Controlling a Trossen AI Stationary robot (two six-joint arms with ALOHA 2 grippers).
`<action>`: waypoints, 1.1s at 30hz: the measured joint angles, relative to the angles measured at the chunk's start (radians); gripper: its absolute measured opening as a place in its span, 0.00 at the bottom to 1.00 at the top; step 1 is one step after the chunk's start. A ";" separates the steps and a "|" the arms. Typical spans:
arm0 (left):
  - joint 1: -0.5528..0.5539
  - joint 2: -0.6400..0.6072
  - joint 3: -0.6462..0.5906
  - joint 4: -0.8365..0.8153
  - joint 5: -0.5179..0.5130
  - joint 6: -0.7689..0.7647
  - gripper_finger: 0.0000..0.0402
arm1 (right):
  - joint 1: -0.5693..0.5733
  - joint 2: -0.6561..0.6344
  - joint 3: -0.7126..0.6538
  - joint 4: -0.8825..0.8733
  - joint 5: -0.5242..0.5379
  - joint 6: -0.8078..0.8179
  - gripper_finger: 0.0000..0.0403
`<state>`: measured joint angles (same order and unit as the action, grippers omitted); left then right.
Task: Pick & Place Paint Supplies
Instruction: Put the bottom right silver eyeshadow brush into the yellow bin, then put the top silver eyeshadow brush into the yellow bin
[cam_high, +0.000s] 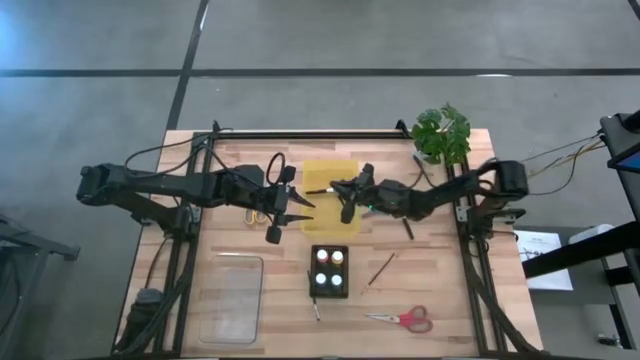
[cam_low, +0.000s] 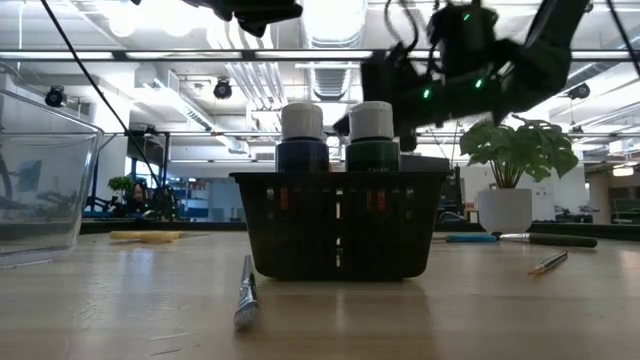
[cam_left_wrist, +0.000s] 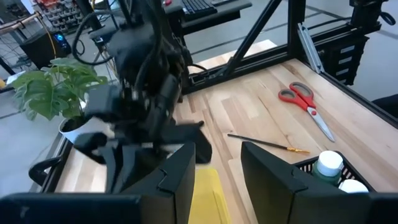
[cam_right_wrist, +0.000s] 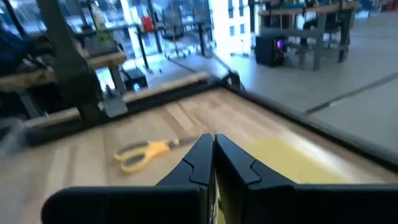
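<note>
Crowding the yellow tray: released left hand, clenched right hand gripping a thin paintbrush.

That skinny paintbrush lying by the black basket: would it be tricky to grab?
Probably. The paintbrush lies flat on the table, leaving little to pinch. It looks thin and light, so a nudge would likely slide or roll it. Its handle seems stiff, not floppy.

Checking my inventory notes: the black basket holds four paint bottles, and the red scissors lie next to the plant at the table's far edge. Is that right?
Not quite. The basket does hold four bottles, but the red scissors lie at the near edge, to the basket's right, far from the plant. The high view shows this.
</note>
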<state>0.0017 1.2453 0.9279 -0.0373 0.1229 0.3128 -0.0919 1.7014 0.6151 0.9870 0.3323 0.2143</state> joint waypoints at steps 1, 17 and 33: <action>0.000 0.000 0.000 -0.003 0.000 0.000 0.34 | -0.002 0.021 0.003 0.014 -0.001 0.001 0.02; 0.000 0.000 -0.002 -0.016 0.000 0.000 0.34 | -0.040 0.087 0.012 0.064 -0.087 0.054 0.13; 0.001 0.000 -0.002 -0.042 -0.014 0.001 0.34 | -0.010 -0.165 -0.046 -0.393 0.029 0.184 0.50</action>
<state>0.0025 1.2453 0.9260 -0.0789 0.1091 0.3141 -0.1017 1.5361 0.5693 0.5939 0.3613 0.3986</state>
